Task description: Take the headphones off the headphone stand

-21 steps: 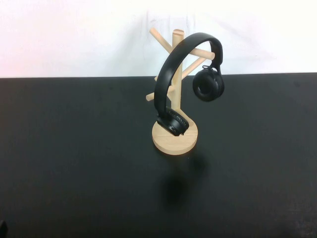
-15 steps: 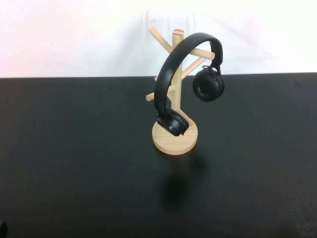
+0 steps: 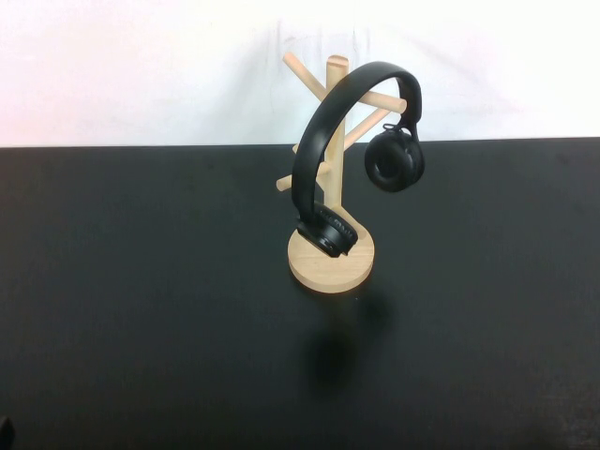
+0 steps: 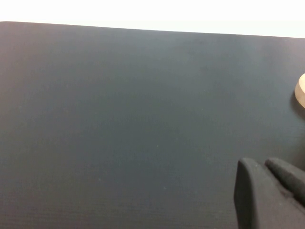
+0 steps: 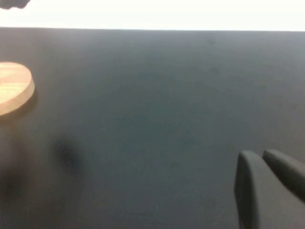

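The black headphones [image 3: 319, 141] hang on the light wooden headphone stand [image 3: 336, 112] at the middle of the black table. The headband loops over an upper peg; one ear cup [image 3: 394, 161] hangs at the right, the other [image 3: 327, 232] hangs above the round base [image 3: 361, 261]. My left gripper [image 4: 264, 167] is low over bare table on the left, shut and empty, with the base's edge [image 4: 300, 90] just in its view. My right gripper [image 5: 261, 160] is low over bare table on the right, shut and empty; the base [image 5: 14, 86] shows in its view.
The black table [image 3: 141, 281] ends at a white wall behind the stand. The stand casts a shadow [image 3: 333, 352] toward the near side. Neither arm shows in the high view.
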You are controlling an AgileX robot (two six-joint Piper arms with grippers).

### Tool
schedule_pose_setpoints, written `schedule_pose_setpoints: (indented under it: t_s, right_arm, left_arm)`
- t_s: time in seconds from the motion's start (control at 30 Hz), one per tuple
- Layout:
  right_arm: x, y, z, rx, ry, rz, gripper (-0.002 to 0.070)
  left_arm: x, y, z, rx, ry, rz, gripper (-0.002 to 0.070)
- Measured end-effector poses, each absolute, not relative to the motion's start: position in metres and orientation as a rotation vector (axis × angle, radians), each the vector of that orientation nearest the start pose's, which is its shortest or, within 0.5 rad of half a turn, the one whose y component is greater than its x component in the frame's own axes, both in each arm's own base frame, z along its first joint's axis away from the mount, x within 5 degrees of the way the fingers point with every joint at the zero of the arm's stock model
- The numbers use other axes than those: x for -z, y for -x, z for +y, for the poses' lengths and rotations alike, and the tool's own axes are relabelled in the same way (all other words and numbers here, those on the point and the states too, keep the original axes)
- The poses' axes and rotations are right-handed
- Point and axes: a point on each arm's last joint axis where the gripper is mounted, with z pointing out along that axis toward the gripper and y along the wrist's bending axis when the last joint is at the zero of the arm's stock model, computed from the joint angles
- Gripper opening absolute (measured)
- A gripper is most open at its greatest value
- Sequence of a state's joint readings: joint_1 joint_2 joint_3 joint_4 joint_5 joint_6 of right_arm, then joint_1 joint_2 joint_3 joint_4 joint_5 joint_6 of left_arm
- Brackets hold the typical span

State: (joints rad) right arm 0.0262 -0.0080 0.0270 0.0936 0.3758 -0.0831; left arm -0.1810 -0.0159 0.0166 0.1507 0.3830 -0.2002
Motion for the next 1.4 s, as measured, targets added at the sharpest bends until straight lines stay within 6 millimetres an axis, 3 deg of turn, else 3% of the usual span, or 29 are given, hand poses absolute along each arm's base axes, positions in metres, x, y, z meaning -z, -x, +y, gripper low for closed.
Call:
schedule_pose_setpoints:
  t_s: [0.23, 0.57, 0.83, 0.93, 1.03, 1.17, 1.3, 1.4]
  right_arm:
    - [-0.180, -0.055, 0.004, -0.047, 0.036, 1.778, -0.0008]
    - [-0.216, -0.055, 0.000, -0.023, -0.002, 1.366, -0.0008]
    - [-0.227, -0.052, -0.001, -0.026, -0.024, 1.235, -0.0008]
    - [-0.242, -0.045, -0.004, -0.039, -0.065, 1.053, -0.0008]
    - [-0.265, -0.031, -0.008, -0.091, -0.132, 0.804, -0.0008]
    - [-0.327, -0.003, -0.012, -0.189, -0.184, 0.598, -0.0008]
    - [-0.391, 0.021, -0.007, -0.244, -0.147, 0.667, -0.0008]
    - [-0.421, 0.005, -0.001, -0.218, -0.097, 0.907, -0.0008]
  left_arm:
    - [-0.174, -0.052, -0.004, 0.115, -0.074, 1.863, 0.0002]
    - [-0.174, -0.052, -0.004, 0.115, -0.074, 1.863, 0.0002]
    - [-0.174, -0.052, -0.004, 0.115, -0.074, 1.863, 0.0002]
    - [-0.174, -0.052, -0.004, 0.115, -0.074, 1.863, 0.0002]
    - [-0.174, -0.052, -0.004, 0.115, -0.074, 1.863, 0.0002]
    - [-0.174, -0.052, -0.004, 0.115, -0.074, 1.863, 0.0002]
    - [-0.174, -0.052, -0.004, 0.115, -0.074, 1.863, 0.0002]
    - [-0.174, -0.052, -0.004, 0.115, -0.074, 1.863, 0.0002]
